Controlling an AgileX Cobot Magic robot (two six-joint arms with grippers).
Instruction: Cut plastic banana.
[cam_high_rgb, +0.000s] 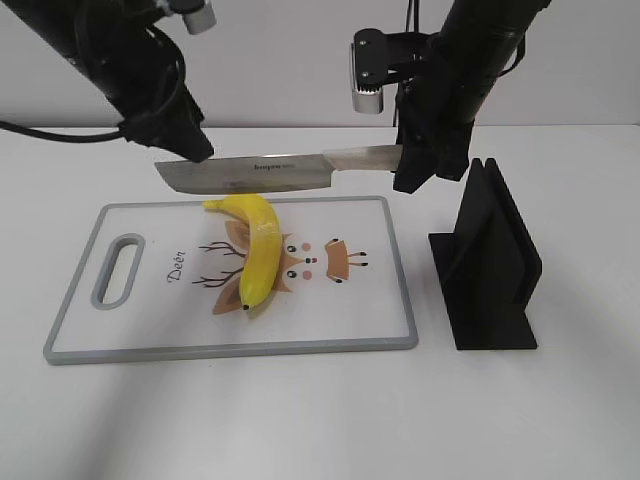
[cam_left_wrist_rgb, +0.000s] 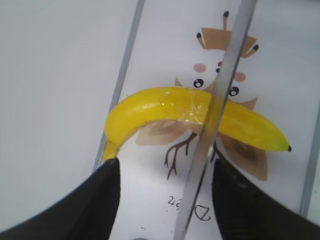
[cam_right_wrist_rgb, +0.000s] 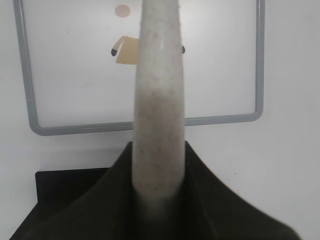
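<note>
The plastic banana (cam_high_rgb: 258, 250) lies on the white cutting board (cam_high_rgb: 370, 320), dark tip toward the front. My right gripper (cam_high_rgb: 415, 165) is shut on the pale handle of a knife (cam_high_rgb: 260, 172), which it holds level, blade pointing left, just above the banana's far end. In the right wrist view the handle (cam_right_wrist_rgb: 157, 100) fills my right gripper (cam_right_wrist_rgb: 159, 165). My left gripper (cam_high_rgb: 185, 140) is at the blade's tip. In the left wrist view my left gripper (cam_left_wrist_rgb: 166, 185) is open, and the blade (cam_left_wrist_rgb: 220, 85) runs between its fingers and crosses the banana (cam_left_wrist_rgb: 165, 105).
A black knife stand (cam_high_rgb: 490, 265) stands on the table right of the board and shows in the right wrist view (cam_right_wrist_rgb: 65, 195). The board has a grey rim, a handle slot (cam_high_rgb: 118, 268) at its left end and deer drawings.
</note>
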